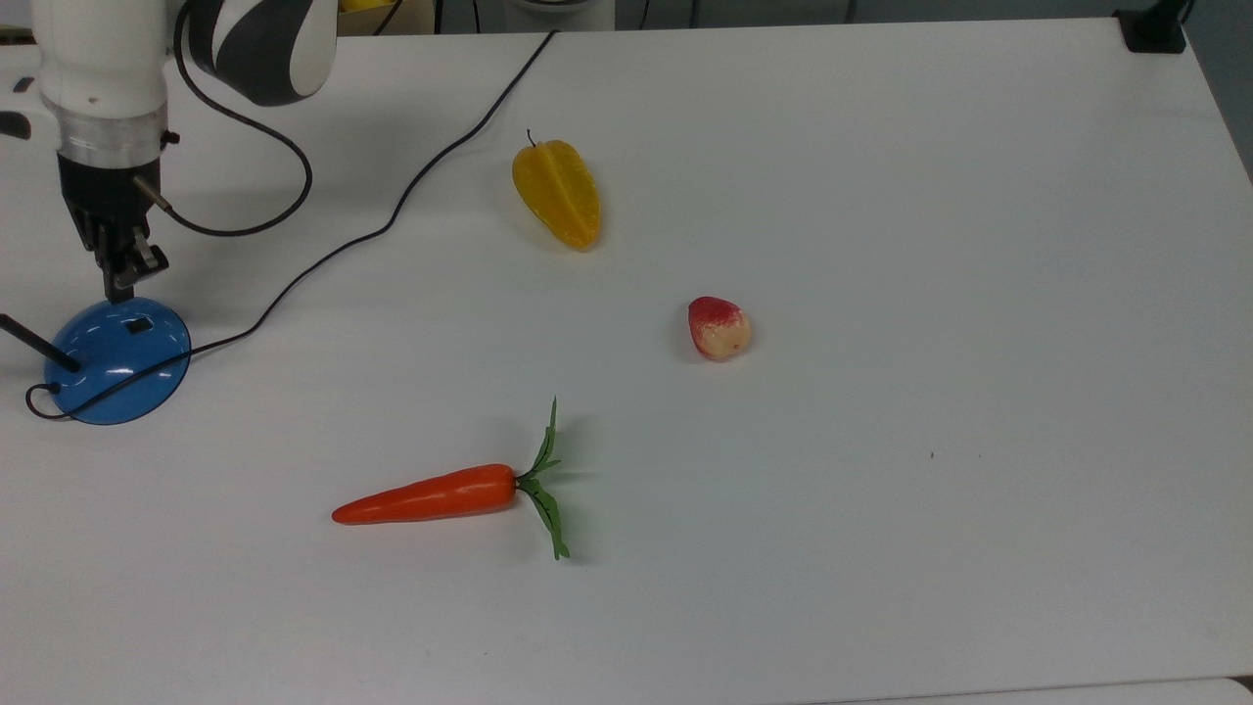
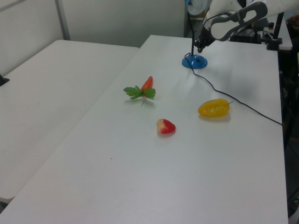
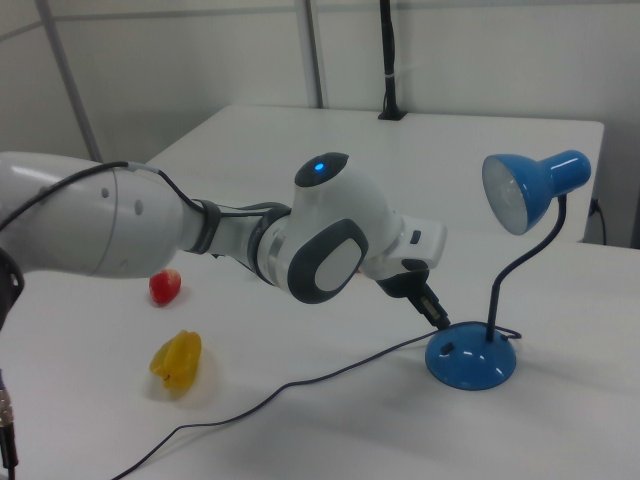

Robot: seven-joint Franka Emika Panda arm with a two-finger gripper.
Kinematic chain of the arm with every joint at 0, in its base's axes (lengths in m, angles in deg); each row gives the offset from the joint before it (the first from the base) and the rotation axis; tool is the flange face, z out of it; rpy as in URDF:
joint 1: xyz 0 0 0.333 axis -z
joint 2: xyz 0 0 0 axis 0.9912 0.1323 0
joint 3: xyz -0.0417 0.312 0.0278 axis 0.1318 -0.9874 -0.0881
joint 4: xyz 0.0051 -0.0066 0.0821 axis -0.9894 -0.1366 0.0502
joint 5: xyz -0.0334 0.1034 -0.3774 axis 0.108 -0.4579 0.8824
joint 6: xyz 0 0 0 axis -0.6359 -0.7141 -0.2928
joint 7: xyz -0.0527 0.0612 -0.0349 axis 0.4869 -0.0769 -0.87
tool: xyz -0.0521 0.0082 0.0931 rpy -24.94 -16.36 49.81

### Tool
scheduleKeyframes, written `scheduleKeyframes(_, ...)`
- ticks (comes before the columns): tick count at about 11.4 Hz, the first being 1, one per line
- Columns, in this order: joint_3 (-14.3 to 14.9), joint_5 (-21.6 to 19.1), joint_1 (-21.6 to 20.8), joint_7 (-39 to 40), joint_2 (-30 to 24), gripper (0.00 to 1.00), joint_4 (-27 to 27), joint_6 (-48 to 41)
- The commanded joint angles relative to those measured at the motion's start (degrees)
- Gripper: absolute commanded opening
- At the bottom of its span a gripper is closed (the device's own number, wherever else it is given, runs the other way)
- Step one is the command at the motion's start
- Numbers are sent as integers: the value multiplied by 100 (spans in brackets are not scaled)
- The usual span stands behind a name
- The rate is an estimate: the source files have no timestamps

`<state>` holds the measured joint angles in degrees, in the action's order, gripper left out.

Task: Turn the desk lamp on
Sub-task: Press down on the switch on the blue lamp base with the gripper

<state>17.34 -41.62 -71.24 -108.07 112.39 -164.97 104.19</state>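
My gripper (image 1: 119, 284), fingers pressed together and holding nothing, hung just above the far edge of the desk lamp (image 1: 117, 359) at the top view's left side of the table (image 1: 881, 196), placed, I judged, to prod the small dark switch (image 1: 140, 324) with one narrow tip. The lamp showed a glossy blue dome base, thin black stem, blue shade (image 3: 530, 190), and a long black cord (image 1: 392, 211) trailing past the yellow fruit (image 1: 558, 193).
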Motion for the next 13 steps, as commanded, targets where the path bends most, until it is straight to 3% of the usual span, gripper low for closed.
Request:
scheduleKeyframes(1,31,44,1,-180,366,0,405,70)
scheduleKeyframes(13,23,114,54,-118,454,0,301,61)
